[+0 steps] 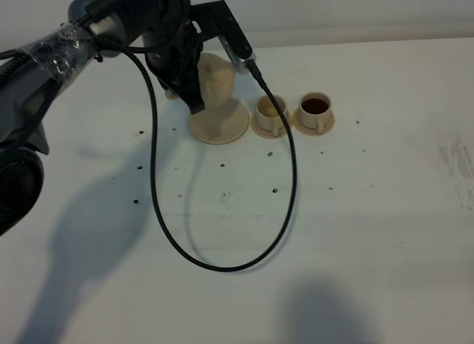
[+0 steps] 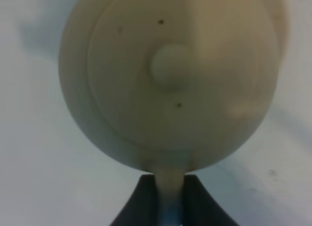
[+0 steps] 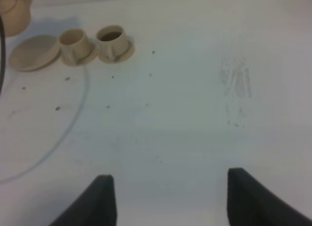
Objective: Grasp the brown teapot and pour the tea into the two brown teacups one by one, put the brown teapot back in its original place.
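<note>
The brown teapot [image 1: 215,78] hangs in my left gripper [image 1: 191,92], a little above its wide round saucer [image 1: 222,126]. In the left wrist view the fingers [image 2: 145,202] are shut on the loop handle [image 2: 170,187], with the lidded teapot [image 2: 170,75] just beyond. In the right wrist view the teapot [image 3: 12,14] is off the bare saucer [image 3: 33,51]. Two teacups stand on small saucers to the right of it. The nearer cup [image 1: 270,113] looks pale inside; the farther cup [image 1: 315,109] holds dark tea. My right gripper [image 3: 170,201] is open and empty over bare table.
A black cable [image 1: 222,266] loops from the left arm down across the middle of the white table [image 1: 385,210]. Small dark specks dot the table. Scuff marks [image 1: 455,162] show near the right edge.
</note>
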You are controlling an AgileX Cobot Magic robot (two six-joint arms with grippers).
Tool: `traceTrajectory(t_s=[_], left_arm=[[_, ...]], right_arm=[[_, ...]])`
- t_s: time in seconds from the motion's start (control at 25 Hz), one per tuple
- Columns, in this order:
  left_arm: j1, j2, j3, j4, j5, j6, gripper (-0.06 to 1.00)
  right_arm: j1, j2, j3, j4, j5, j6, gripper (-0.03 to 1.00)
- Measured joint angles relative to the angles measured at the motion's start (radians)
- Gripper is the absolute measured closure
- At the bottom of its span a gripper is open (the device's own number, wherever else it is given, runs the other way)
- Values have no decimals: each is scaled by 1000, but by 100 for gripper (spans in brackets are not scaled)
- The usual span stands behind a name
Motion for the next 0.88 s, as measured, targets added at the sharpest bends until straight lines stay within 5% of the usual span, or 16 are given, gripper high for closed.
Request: traceTrajectory(t_s=[0.64, 0.88], left_arm=[[7, 58, 0, 82, -198, 292, 84], [7, 96, 0, 99, -256, 333, 84]], right_arm=[[0, 0, 0, 0, 0, 0, 45], [0, 0, 0, 0, 0, 0, 45]])
